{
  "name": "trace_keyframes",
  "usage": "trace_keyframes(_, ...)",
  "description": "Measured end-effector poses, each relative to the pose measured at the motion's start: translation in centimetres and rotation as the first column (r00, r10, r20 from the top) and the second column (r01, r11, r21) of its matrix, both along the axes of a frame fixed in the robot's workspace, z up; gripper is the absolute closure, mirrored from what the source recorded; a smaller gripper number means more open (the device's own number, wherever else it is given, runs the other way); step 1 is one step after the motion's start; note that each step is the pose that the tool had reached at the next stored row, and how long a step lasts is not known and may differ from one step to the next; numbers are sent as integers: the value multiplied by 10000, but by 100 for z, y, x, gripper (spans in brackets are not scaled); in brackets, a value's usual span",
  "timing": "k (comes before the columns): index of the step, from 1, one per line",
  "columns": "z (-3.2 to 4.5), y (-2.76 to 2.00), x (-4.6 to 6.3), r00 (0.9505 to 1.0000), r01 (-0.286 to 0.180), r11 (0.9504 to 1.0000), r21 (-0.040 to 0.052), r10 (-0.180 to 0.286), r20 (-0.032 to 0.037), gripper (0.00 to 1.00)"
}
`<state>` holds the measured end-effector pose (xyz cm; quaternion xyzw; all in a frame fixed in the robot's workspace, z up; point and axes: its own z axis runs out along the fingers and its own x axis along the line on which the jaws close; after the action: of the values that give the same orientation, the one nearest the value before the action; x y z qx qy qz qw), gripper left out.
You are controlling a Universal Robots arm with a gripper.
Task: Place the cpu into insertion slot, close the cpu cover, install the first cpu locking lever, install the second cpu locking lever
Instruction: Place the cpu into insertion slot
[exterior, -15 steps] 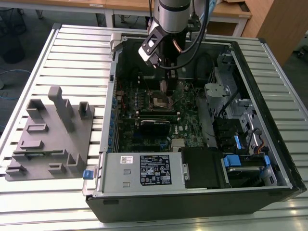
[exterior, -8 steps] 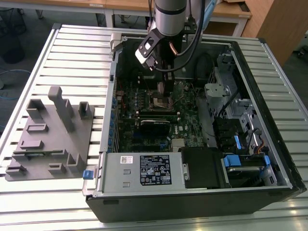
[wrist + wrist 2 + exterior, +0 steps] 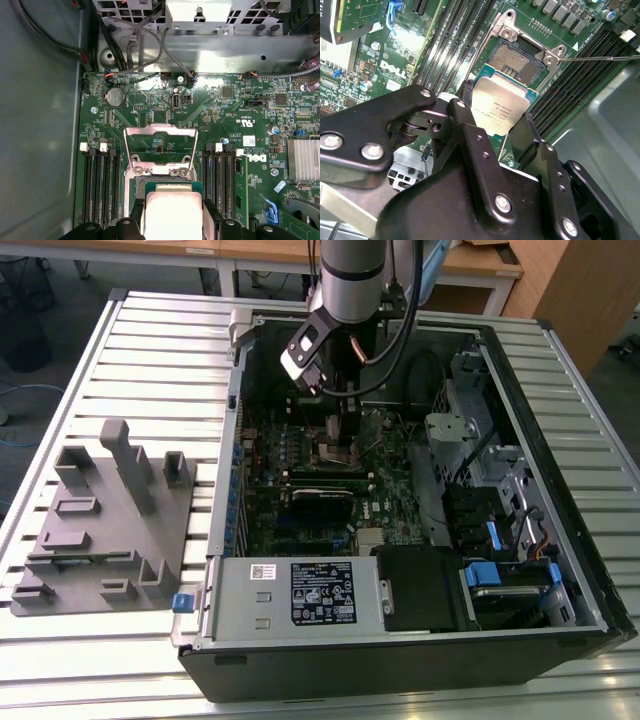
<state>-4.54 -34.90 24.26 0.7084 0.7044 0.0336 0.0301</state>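
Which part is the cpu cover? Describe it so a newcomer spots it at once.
On the green motherboard, look between the two banks of black memory slots. The cpu cover is swung open beside the socket: a thin silvery frame with a square window, the only bare-metal piece among black plastic neighbours.

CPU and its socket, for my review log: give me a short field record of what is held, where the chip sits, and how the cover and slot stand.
held: cpu, clamped between the fingers of the gripper
chip position: at the edge of the insertion slot, not seated in it
slot: bare, contacts exposed
cover: cpu cover stands raised, open
setting: motherboard inside an open computer case
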Motion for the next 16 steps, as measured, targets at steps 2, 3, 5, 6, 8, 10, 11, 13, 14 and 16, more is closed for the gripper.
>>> trace_keyframes(2,-4,0,0,10000,0,10000,0,0,0,46)
trace_keyframes(3,-6,0,0,10000,0,10000,2,0,1,46)
trace_keyframes(5,-13,0,0,10000,0,10000,4,0,2,46)
trace_keyframes(6,-16,0,0,10000,0,10000,1,0,0,46)
trace_keyframes(8,-27,0,0,10000,-1,10000,2,1,1,46)
trace_keyframes(10,-37,0,0,10000,0,10000,1,0,0,46)
trace_keyframes(11,-42,0,0,10000,0,10000,1,0,0,46)
trace_keyframes(13,-52,0,0,10000,0,10000,1,0,0,46)
trace_keyframes(14,-52,0,0,10000,0,10000,-1,0,-1,46)
trace_keyframes(16,-53,0,0,10000,0,10000,1,0,0,46)
